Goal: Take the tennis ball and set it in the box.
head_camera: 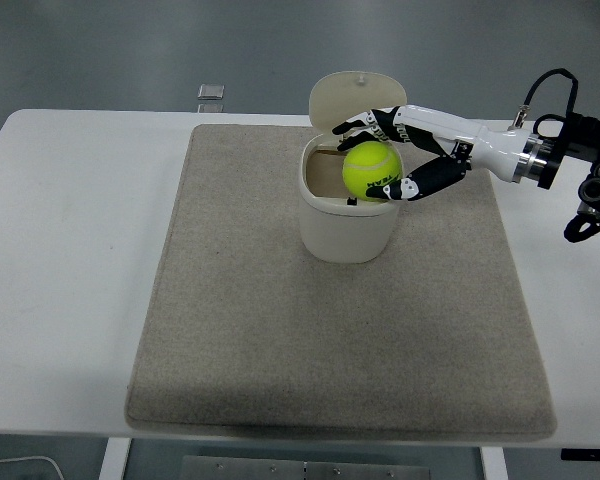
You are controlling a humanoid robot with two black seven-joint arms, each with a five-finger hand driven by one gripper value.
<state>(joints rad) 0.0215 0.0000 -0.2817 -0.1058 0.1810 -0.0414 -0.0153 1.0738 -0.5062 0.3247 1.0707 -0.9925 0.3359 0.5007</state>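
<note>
The yellow-green tennis ball (371, 169) hangs low over the mouth of the cream box (348, 228), which stands on the beige mat with its lid (352, 95) tipped open behind it. My right hand (379, 155) reaches in from the right and cups the ball. Its upper fingers (365, 122) arch over the ball's top and its thumb (405, 187) presses the lower right side. The ball shows whole, just above the box's front rim. My left arm is out of view.
A beige mat (280, 330) covers most of the white table (70, 250). A small grey object (211, 93) lies at the table's far edge, left of the lid. The right arm's black wrist and cable (570, 140) hang over the table's right side.
</note>
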